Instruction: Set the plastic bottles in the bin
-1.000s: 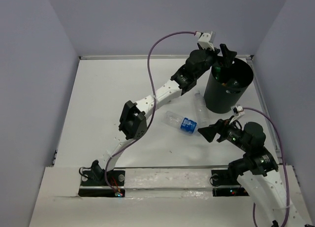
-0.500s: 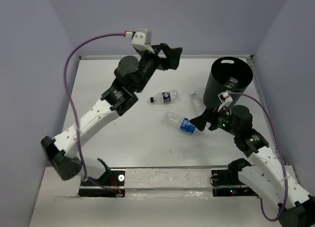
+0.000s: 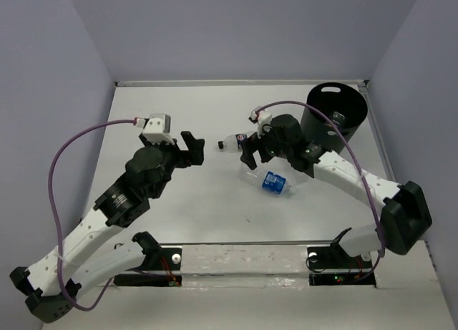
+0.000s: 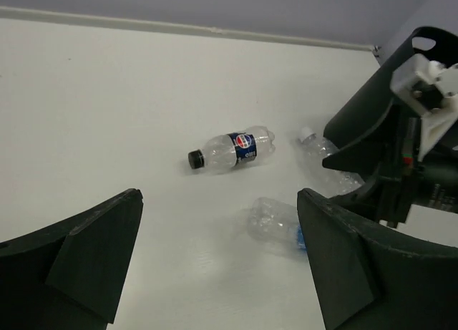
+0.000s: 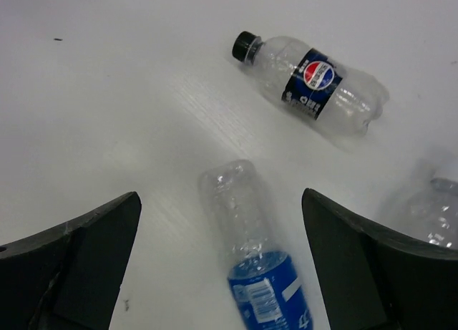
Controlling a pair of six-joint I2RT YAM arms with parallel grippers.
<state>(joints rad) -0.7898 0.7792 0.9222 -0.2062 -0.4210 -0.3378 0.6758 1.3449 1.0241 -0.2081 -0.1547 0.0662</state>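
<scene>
Pale bench (image 3: 164, 115) held loose bottles (image 3: 235, 141) just left of the bin (image 3: 320, 129). Over the blue-label bottle (image 3: 270, 180) hovered the right gripper (image 3: 252, 149), jaws apart; the left gripper (image 3: 187, 147) gaped empty. Descending square across the bottle's body before closing looked wisest.

- Top view: the right arm (image 3: 343, 176) covers part of the dark-label bottle (image 3: 230, 141), the cap end and label poke out.
- Right wrist view: the blue-label bottle (image 5: 254, 251) runs off the bottom edge.
- Same view: the clear bottle (image 5: 429, 201) at the right edge is blurry and cut off.
- Can't make out what's inside the bin (image 3: 313, 126), it's too small.
</scene>
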